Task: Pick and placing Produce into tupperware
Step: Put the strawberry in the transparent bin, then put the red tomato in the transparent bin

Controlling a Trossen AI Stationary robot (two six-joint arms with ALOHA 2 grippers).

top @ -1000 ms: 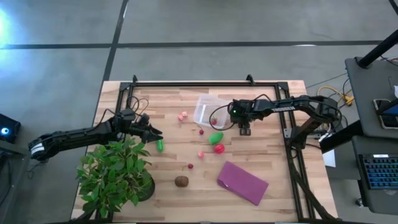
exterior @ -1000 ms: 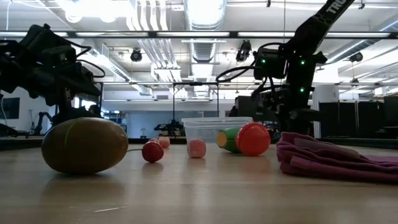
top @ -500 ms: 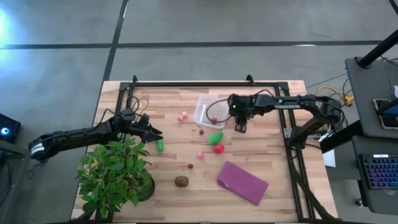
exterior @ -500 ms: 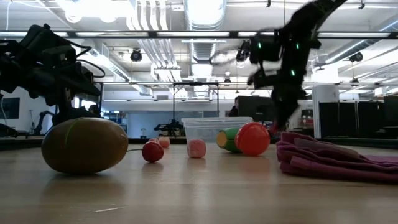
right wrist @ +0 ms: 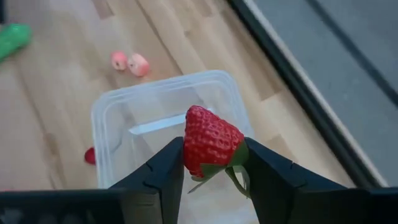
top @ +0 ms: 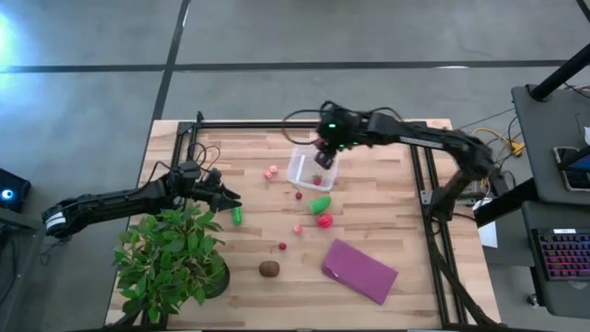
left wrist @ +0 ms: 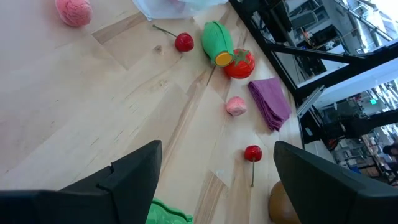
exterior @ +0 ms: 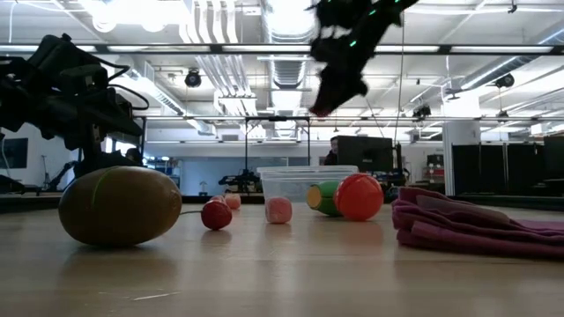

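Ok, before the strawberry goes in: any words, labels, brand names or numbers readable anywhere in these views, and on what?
No readable text in any view.
Strawberry in the right gripper, above the tupperware: no label.
Purple cloth and plant: no writing.
Left gripper by the plant: no markings visible.
Room fittings behind the table in the low view: any signs are too small to read.
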